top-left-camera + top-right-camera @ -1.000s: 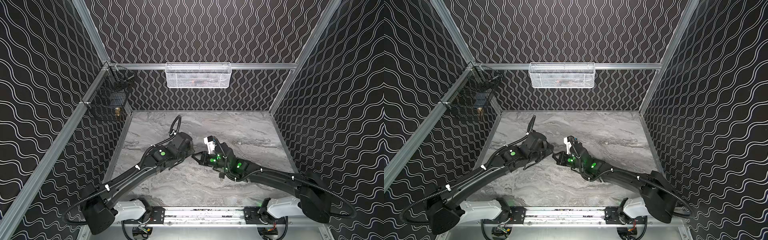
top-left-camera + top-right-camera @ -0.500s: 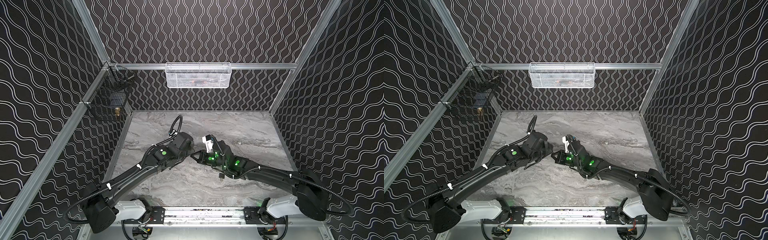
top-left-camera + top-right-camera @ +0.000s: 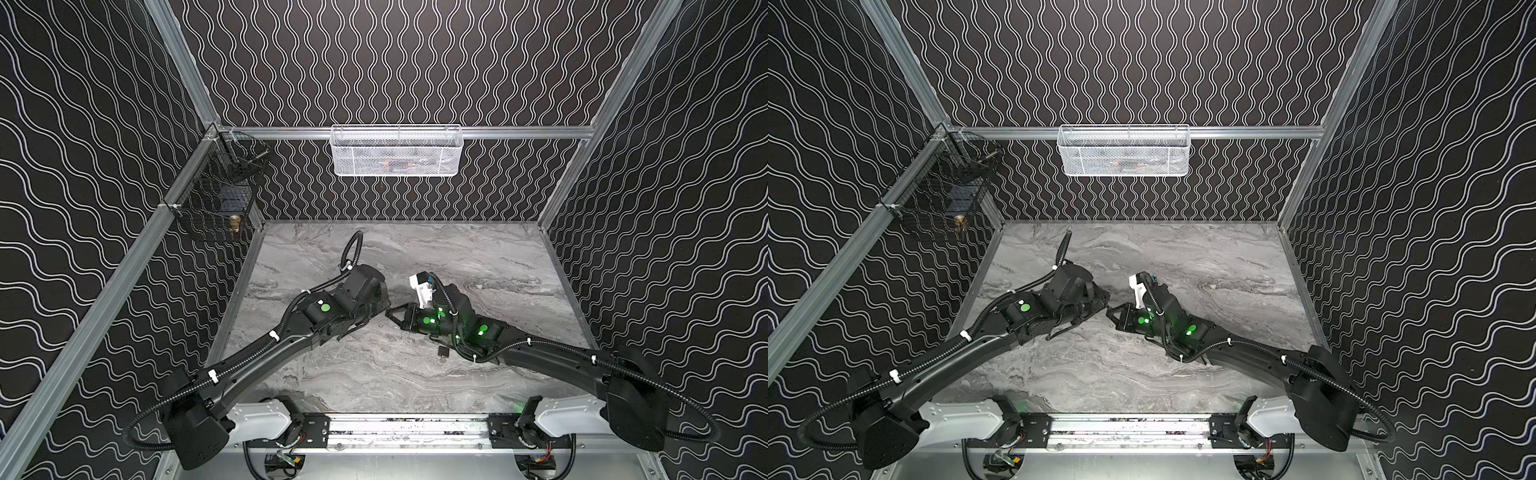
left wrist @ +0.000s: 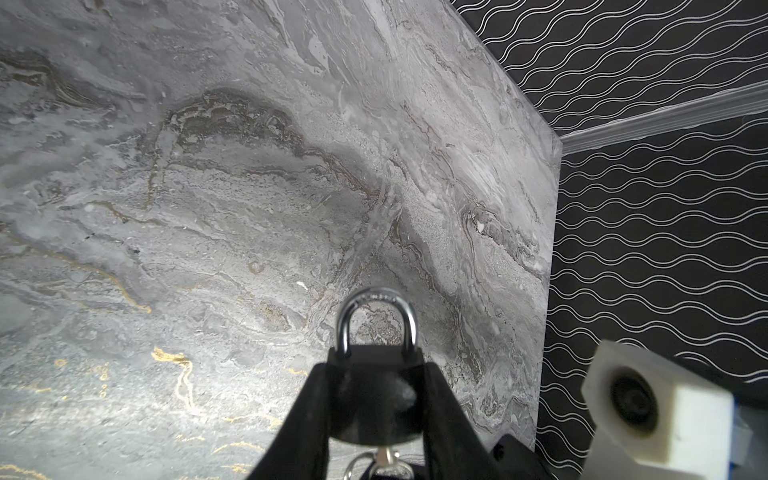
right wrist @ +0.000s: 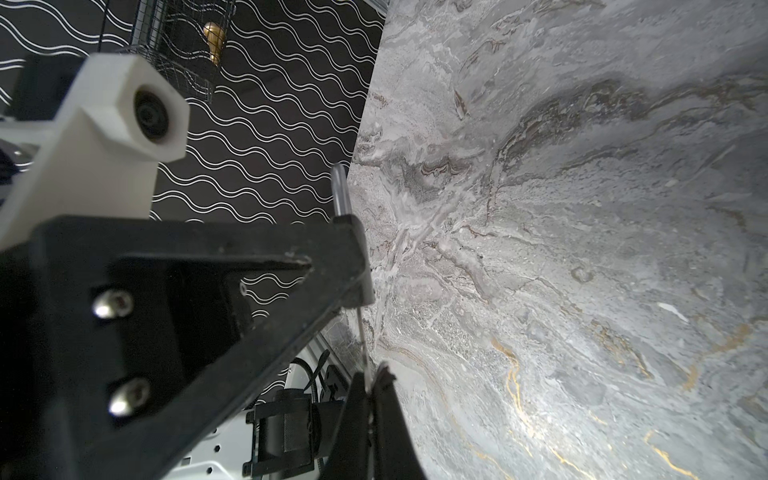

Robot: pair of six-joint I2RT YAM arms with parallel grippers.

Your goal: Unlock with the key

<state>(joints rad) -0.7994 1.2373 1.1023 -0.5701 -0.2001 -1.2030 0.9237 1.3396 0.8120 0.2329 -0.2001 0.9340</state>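
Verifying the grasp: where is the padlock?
Left wrist view: the padlock is clamped in the left gripper over the table, the right gripper holding the key at its base.

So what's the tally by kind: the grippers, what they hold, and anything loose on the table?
Padlock: 1
Key: 1
Grippers: 2, left gripper shut on the padlock, right gripper shut on the key
Small dark item loose on the table: 1, too small to name
Total: 5
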